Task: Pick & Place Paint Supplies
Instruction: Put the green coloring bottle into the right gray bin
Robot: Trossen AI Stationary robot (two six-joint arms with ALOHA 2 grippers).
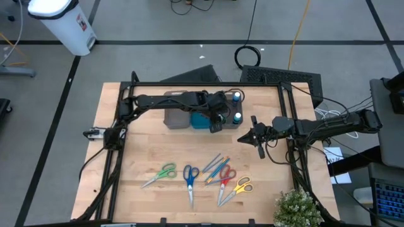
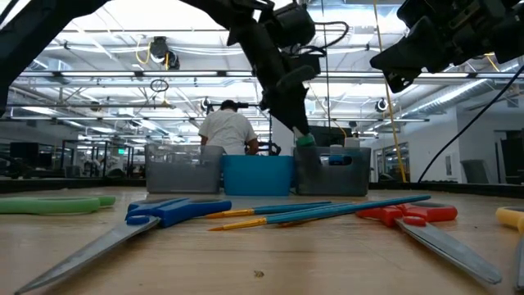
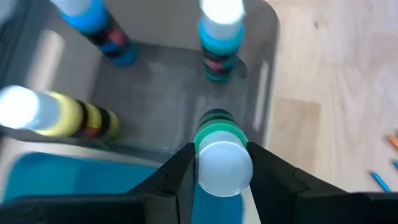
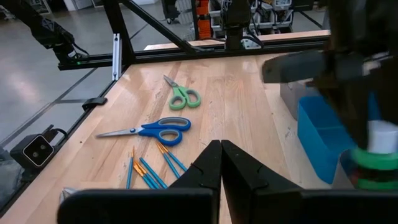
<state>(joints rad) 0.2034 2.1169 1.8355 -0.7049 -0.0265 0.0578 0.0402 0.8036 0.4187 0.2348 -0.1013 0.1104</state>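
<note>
Our left pincer (image 3: pixel 224 163) grasps a green-topped bottle (image 3: pixel 222 163) over the grey tray (image 3: pixel 261 93) holding three bottles; scissors (image 1: pixel 190 178) and brushes (image 1: pixel 216 165) remain on the desk (image 1: pixel 145 151); right pincer (image 4: pixel 219 163) clenched.

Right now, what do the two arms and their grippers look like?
Both arms are dark, slim, jointed links with black cables trailing off them. The left gripper has two black, wedge-shaped fingers. The right gripper has matching black tapered fingers. No markings are legible.

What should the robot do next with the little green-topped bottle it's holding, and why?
Probably lower it a little and let go. The left claw grips the green-topped bottle above the grey tray, where three other bottles already stand, and there looks to be a free spot beneath it.
</note>
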